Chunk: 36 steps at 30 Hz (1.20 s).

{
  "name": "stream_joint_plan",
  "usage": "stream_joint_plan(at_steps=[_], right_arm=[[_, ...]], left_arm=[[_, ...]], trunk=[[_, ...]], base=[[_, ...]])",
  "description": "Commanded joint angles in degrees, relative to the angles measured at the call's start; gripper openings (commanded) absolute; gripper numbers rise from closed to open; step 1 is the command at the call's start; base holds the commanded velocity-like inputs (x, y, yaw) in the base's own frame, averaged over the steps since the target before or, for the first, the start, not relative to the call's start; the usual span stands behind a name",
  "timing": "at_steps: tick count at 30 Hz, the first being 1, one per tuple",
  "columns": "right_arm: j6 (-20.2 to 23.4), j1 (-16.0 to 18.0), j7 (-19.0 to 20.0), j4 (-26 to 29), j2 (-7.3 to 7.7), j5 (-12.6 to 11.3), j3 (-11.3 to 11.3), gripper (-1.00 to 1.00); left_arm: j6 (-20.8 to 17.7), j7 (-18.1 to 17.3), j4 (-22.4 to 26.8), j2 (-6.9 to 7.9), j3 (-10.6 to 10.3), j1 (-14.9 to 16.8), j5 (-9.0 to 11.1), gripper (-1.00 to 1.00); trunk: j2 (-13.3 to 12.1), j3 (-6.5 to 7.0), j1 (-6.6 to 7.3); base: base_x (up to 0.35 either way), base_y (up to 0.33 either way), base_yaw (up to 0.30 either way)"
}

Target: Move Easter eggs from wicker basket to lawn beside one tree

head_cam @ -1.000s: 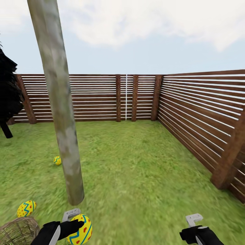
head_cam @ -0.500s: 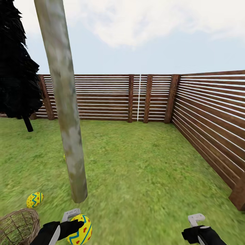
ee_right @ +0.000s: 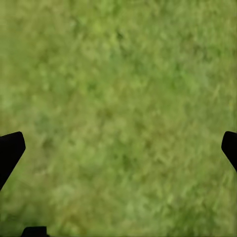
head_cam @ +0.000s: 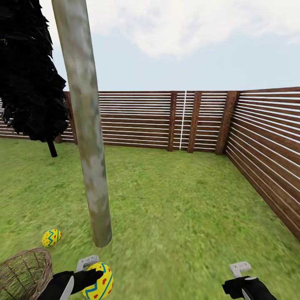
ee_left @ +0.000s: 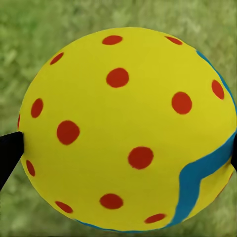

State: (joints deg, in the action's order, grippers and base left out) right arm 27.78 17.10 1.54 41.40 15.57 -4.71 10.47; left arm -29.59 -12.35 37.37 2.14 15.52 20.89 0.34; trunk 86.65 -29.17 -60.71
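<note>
1. First, confirm the load: your left gripper (head_cam: 93,278) is clamped on an Easter egg (head_cam: 98,281), which the left wrist view shows wedged between the two dark fingertips (ee_left: 9,150) with grass beneath it.
2. Note the right gripper (ee_right: 118,148): its jaws stand wide apart over bare lawn (head_cam: 179,216) and carry nothing.
3. Locate the target. The pale trunk of the tree (head_cam: 89,137) meets the grass just ahead of the held egg.
4. Check the other items. A second egg (head_cam: 51,237) lies on the grass near the trunk base, on the left side of it. The wicker basket (head_cam: 24,273) sits at the lower left of the head view; what can be seen of its inside looks empty, but part of it is cut off by the picture edge. The third egg's position cannot be confirmed.
5. Lower the left arm until the egg is close to the grass before you open the jaws. A drop from height would likely let a round egg roll away from the trunk.
6. Choose a spot near the trunk base, apart from the second egg, so the two do not knock together.
7. Open the jaws slowly, then lift straight up to avoid nudging the egg.
8. Keep well away from the dark cypress-like tree (head_cam: 31,75) and the wooden fence (head_cam: 258,137); neither is the chosen target.
</note>
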Motion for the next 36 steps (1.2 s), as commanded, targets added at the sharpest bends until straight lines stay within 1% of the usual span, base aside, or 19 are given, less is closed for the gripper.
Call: stream_joint_plan(at_steps=[1, 6, 11, 13, 18, 25, 27, 31, 36], right_arm=[[0.26, 0.03, -0.14, 0.07, 0.06, -0.47, 0.25, 1.0], [0.25, 0.03, -0.14, 0.08, 0.08, -0.47, 0.25, 1.0], [0.25, 0.03, -0.14, 0.02, 0.05, -0.47, 0.25, 1.0], [0.25, 0.03, -0.18, 0.01, 0.01, -0.47, 0.25, 1.0], [0.34, 0.03, -0.69, 0.0, -0.34, -0.31, 0.25, 1.0], [0.31, 0.03, -0.75, 0.0, -0.38, -0.25, 0.25, 1.0], [0.26, 0.03, -0.56, 0.0, -0.14, -0.39, 0.25, 1.0], [0.25, 0.03, -0.27, 0.01, 0.09, -0.47, 0.2, 1.0], [0.25, 0.03, -0.23, 0.08, 0.18, -0.56, 0.14, 1.0]], left_arm=[[-0.38, -0.3, 0.07, -0.03, 0.28, 0.03, 0.09, -1.0], [-0.36, -0.32, 0.07, -0.03, 0.37, 0.03, 0.19, -1.0], [-0.32, -0.39, -0.01, -0.62, 0.41, 0.03, 0.23, -1.0], [-0.36, -0.39, -0.01, -0.73, 0.4, 0.03, 0.19, -1.0], [-0.32, -0.39, -0.1, -2.02, 0.31, 0.03, 0.01, -1.0], [-0.35, -0.39, -0.1, -2.14, 0.3, 0.03, 0.01, -1.0], [-0.37, -0.39, -0.08, -2.07, 0.3, 0.03, 0.11, -1.0], [-0.44, -0.33, 0.06, -1.89, 0.09, 0.03, -0.08, -1.0], [-0.39, -0.05, 0.78, -1.68, 0.56, 0.03, 0.07, -1.0]], trunk=[[0.04, -0.06, 0.0], [0.04, -0.06, 0.0], [0.04, -0.06, 0.0], [0.04, -0.06, 0.0], [0.04, -0.06, 0.0], [0.04, -0.06, 0.0], [0.04, -0.06, 0.0], [0.04, -0.06, 0.0], [0.04, -0.06, 0.0]], base=[[0.0, 0.0, 0.003], [0.0, 0.0, 0.0], [0.003, 0.0, 0.0], [0.225, 0.0, 0.0], [0.105, -0.01, 0.197], [0.001, 0.0, 0.29], [0.0, 0.0, 0.216], [0.0, 0.0, 0.033], [0.0, 0.0, 0.001]])
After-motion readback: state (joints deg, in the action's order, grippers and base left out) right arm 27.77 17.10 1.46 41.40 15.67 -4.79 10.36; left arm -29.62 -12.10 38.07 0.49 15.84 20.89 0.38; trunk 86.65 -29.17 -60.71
